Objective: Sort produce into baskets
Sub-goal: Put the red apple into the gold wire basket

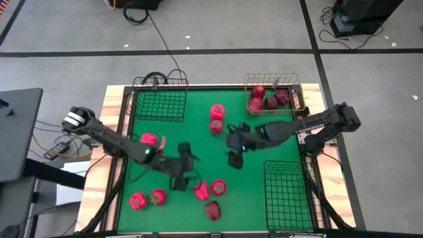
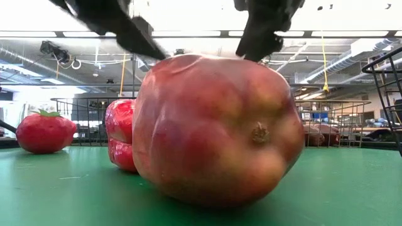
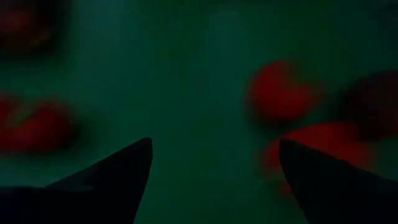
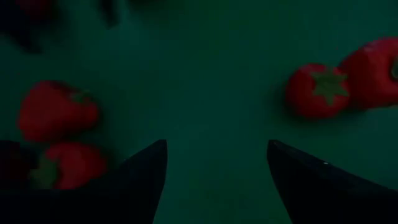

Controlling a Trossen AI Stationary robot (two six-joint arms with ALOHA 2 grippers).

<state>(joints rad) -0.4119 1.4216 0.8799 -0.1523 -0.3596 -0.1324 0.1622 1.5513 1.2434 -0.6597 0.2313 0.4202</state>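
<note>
Red produce lies scattered on the green table: two peppers (image 1: 216, 118) far of centre, a pepper (image 1: 149, 139) at the left, a pepper and a tomato (image 1: 147, 199) near left, and a pepper (image 1: 201, 192), a tomato (image 1: 218, 188) and a dark apple (image 1: 213, 210) near the front. The apple (image 2: 217, 129) fills the low view. Several apples (image 1: 268, 99) lie in the gold basket (image 1: 299, 89). My left gripper (image 1: 188, 166) hovers open and empty above the table, left of centre. My right gripper (image 1: 231, 144) hovers open and empty right of centre.
A squarish black wire basket (image 1: 158, 102) stands at the far left corner. A longer black basket (image 1: 287, 195) stands at the near right. Bare green mat lies between the two grippers and in front of the gold basket.
</note>
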